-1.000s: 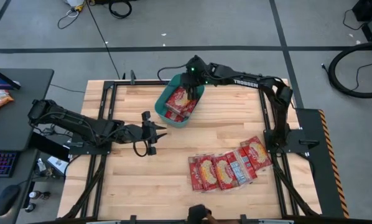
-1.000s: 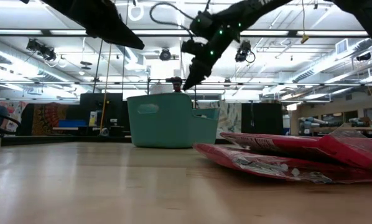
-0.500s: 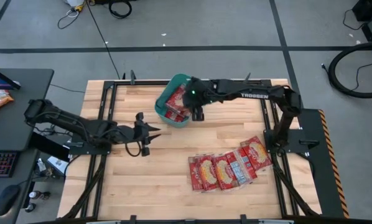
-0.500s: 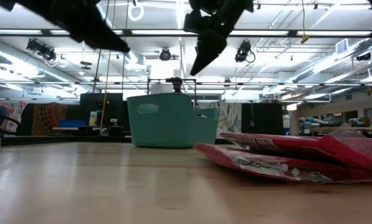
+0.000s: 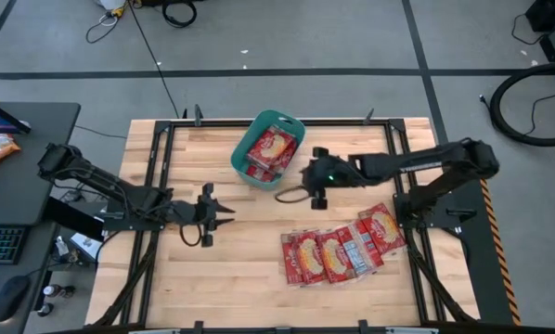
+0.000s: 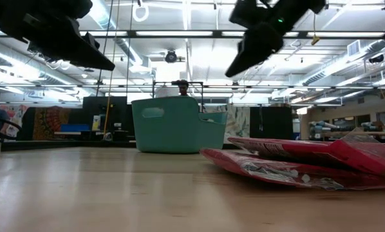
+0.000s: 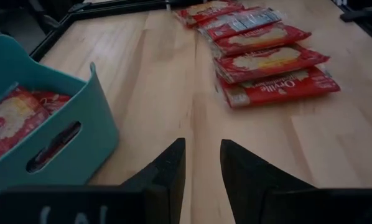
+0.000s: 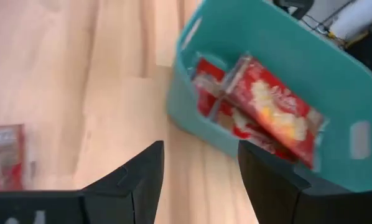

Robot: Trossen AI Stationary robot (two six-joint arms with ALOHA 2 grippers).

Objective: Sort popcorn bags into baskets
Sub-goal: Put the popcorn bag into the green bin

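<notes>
- Retreating from the basket (image 5: 269, 150), the right gripper (image 5: 316, 178) is seen with jaws spread, empty — a popcorn bag (image 5: 273, 146) has been dropped inside.
- Left gripper (image 5: 224, 211) is held part-open, empty; remaining bags (image 5: 341, 249) are left on the counter (image 5: 222, 278).

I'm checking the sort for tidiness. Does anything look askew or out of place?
Mostly tidy. In the teal basket, the top popcorn bag lies tilted across those beneath. The remaining popcorn bags overlap in a row on the table.
</notes>
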